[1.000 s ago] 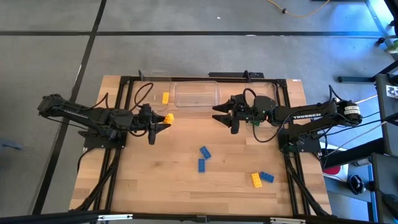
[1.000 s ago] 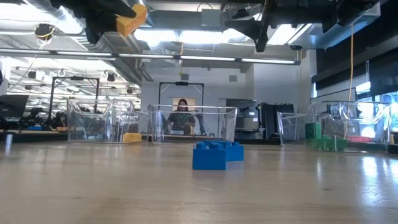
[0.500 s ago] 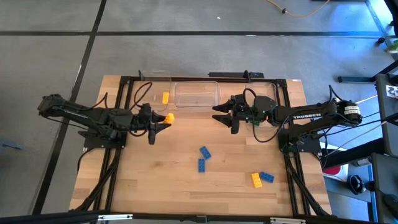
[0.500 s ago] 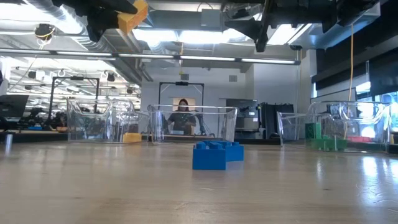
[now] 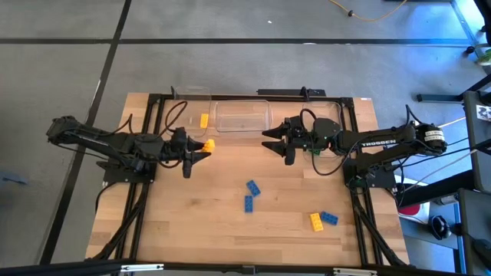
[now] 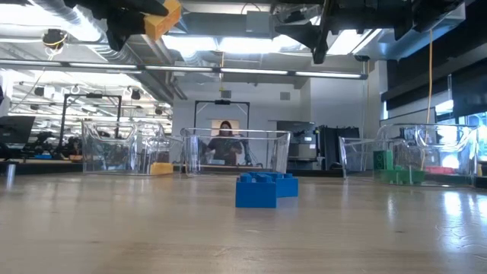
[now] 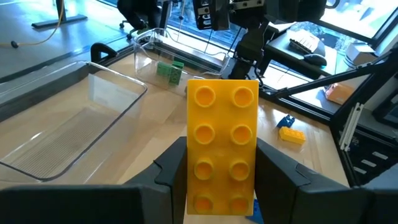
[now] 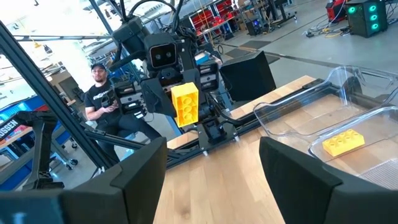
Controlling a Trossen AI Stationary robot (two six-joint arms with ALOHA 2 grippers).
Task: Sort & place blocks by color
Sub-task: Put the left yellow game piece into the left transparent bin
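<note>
Wooden counter (image 5: 192, 230) in a workshop, a seated person visible beyond it; three clear bins along the far edge.

Left bin (image 5: 188, 115), far-left corner: one yellow block (image 5: 204, 120) lying inside.

Left hand (image 5: 201, 147), raised above the counter just short of that bin: fingers clamped on a yellow block (image 7: 222, 146), eight studs facing the wrist camera, gripped across its two long sides.

Middle bin (image 5: 242, 116), far edge: no blocks seen in it.

Two blue blocks (image 5: 250, 195), mid-counter, close together, apart from both arms.

Right hand (image 5: 275, 138), raised just short of the middle bin: fingers spread apart, holding nothing.

Right bin (image 6: 415, 161), far-right: green blocks (image 6: 396, 169) inside.

Yellow block touching a blue block (image 5: 323, 220), near the right edge toward the front.

Handling, as judged: blocks rigid, very light, smooth-sided plastic; likely to twist or slip if pinched off-centre. Best taken across the long flat sides, mid-length, clear of the studs. The touching pair probably needs separating first.
</note>
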